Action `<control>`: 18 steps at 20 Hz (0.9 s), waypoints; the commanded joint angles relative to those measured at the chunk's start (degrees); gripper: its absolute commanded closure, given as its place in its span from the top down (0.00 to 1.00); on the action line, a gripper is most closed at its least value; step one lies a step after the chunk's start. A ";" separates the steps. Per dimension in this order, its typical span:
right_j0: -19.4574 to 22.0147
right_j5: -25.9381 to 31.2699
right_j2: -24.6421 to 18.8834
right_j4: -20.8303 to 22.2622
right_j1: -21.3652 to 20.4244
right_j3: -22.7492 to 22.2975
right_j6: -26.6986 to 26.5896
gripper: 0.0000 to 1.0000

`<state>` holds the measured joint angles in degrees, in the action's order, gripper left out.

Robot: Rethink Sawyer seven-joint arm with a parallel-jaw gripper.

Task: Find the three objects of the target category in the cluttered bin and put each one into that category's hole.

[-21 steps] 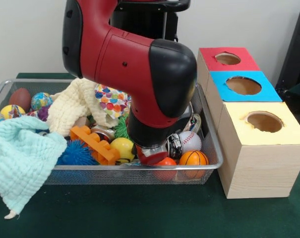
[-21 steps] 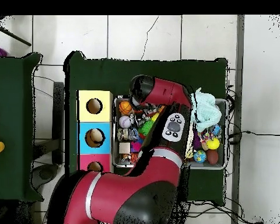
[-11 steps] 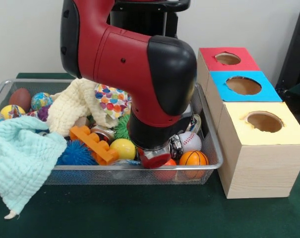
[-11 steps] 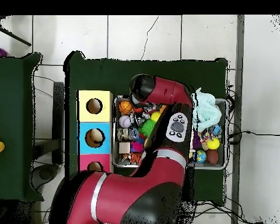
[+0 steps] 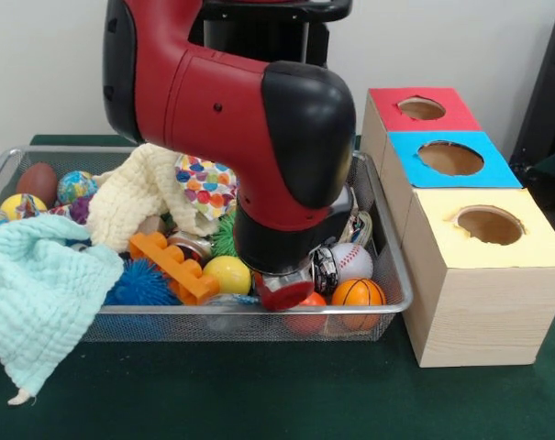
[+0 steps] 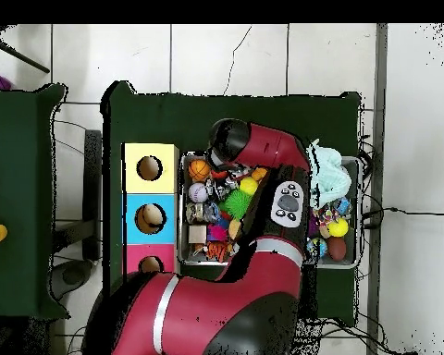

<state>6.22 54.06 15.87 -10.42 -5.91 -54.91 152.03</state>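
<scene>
Red arm (image 5: pixel 240 119) hides gripper's state, low beside baseball (image 5: pixel 352 260), basketball (image 5: pixel 358 292), yellow ball (image 5: pixel 227 273).

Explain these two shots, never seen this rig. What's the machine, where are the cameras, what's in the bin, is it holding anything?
The machine is a red and black robot arm. One picture faces it across the table; the other looks straight down. A wire bin on the green table holds a mix of toys and cloths: a basketball, a baseball, a yellow ball, an orange block, a blue spiky ball, a cream cloth and a mint cloth over the rim. Beside the bin stand three boxes, each with a hole on top: red, blue, yellow. The gripper is low in the bin by the balls; whether it holds anything is hidden.
</scene>
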 commanded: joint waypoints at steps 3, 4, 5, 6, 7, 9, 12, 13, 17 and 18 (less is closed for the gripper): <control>-0.26 -8.00 -3.77 4.41 -11.72 -11.08 -6.18 0.00; -0.56 -7.24 -3.18 4.91 -13.59 -12.42 -6.50 0.00; -0.70 -6.38 -2.84 5.28 -15.33 -13.71 -6.79 0.00; -0.92 -6.00 -2.48 5.73 -17.01 -15.13 -6.79 0.00; -1.16 -5.32 -2.11 6.13 -18.54 -16.37 -6.61 0.00; -1.79 -4.87 -1.43 6.83 -21.61 -19.04 -5.96 0.00; -2.89 -2.33 -0.09 8.25 -25.89 -21.76 -5.63 0.00; -2.90 -1.50 -0.13 8.64 -27.54 -22.83 -6.39 0.00; -2.01 -0.46 -1.88 9.43 -34.03 -28.06 -10.41 0.00; -1.53 -1.96 -2.77 9.61 -35.86 -30.03 -11.91 0.00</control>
<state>3.81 51.56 15.86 -4.02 -29.38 -71.37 152.01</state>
